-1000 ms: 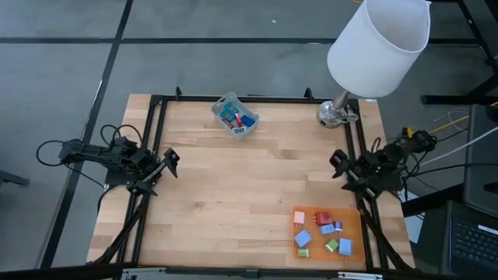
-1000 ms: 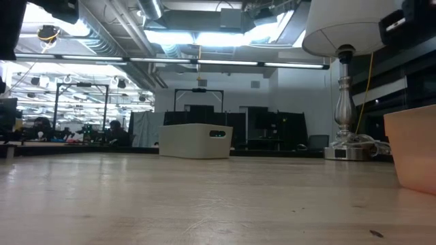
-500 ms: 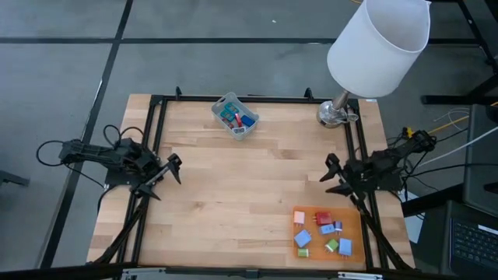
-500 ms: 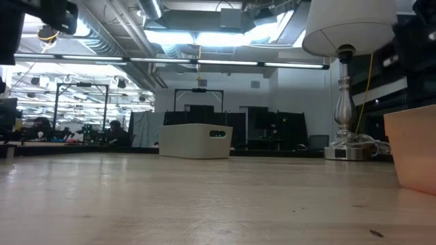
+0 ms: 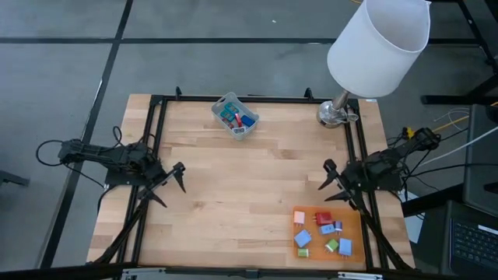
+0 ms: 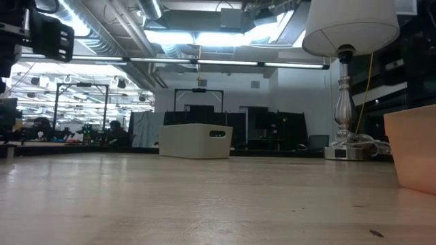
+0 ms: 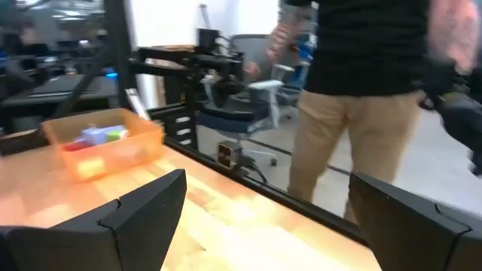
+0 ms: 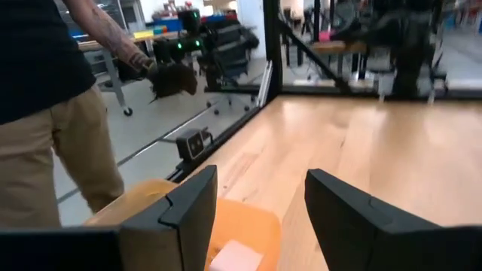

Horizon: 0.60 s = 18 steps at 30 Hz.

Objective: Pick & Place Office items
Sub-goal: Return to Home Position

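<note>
The orange tray sits just beside my right pincer and far from my left pincer. My left pincer stands wide open, my right about half open, both empty. In the tray lie the office items. I judge them light, stiff and slick, best pinched across their flat sides. They are small blocks, mostly blue, some red, green and pink.
</note>
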{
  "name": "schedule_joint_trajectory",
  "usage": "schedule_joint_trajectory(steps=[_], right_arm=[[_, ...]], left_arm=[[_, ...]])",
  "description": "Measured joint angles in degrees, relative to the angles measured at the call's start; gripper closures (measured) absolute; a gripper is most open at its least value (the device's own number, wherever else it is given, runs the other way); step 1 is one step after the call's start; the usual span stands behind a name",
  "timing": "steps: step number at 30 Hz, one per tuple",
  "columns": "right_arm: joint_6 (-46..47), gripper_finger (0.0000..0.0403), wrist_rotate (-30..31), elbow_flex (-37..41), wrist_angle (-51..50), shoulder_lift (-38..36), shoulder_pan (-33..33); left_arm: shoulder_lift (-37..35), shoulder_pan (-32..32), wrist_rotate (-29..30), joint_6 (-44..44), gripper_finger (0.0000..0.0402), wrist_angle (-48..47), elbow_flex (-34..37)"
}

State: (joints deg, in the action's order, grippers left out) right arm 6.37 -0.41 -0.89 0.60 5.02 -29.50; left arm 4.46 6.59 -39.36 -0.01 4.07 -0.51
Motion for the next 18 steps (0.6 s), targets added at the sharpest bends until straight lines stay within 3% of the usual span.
schedule_joint_trajectory(steps=[7,18], right_arm=[[6.5,0.0202,-0.07,0.0,0.06,3.7,0.0],[6.65,0.0202,-0.06,0.0,0.04,3.75,0.0]], left_arm=[[1.97,0.0,-2.22,-0.05,0.0039,-0.19,0.0],[2.35,0.0,-2.16,-2.98,0.0039,-0.1,0.0]])
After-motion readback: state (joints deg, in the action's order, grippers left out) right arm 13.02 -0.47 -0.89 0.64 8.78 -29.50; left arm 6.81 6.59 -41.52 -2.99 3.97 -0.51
